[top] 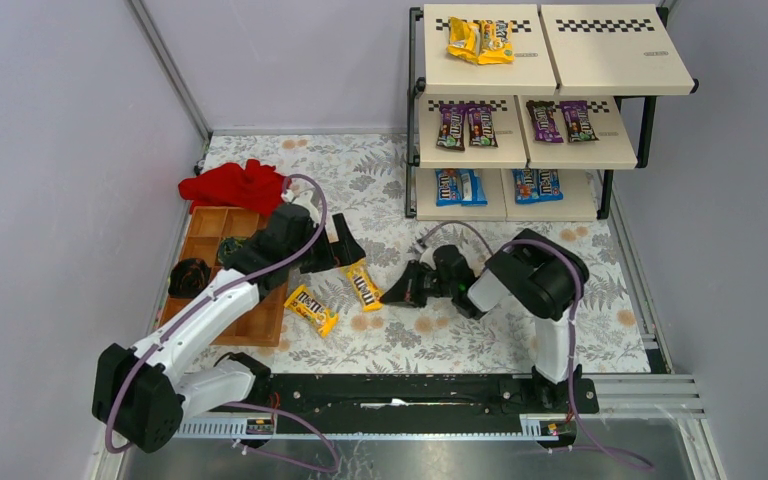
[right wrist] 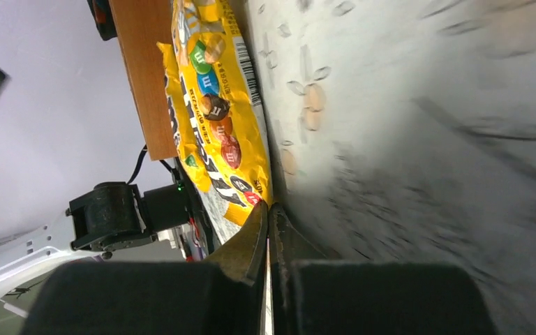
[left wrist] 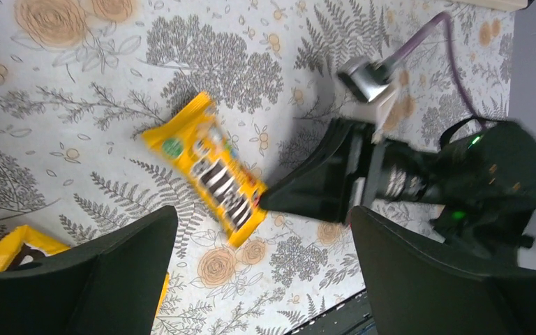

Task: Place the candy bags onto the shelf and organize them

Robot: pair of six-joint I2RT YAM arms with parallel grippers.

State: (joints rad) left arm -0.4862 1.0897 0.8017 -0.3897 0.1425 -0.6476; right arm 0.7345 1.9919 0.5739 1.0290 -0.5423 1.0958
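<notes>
From above, you had the left gripper and the right gripper low over the floral cloth. One yellow candy bag lay between them, and a second yellow bag lay just beside the wooden tray. The shelf held yellow bags on top, purple-brown in the middle and blue at the bottom. On your left wrist camera, the left fingers stood wide apart above the yellow candy bag. On your right wrist camera, the right fingers were pressed together, with their tips pinching that bag's corner.

Pale lilac walls, evenly lit, close in the left, upper and right sides of the frame around a desk printed with grey leaves and tan flowers.
</notes>
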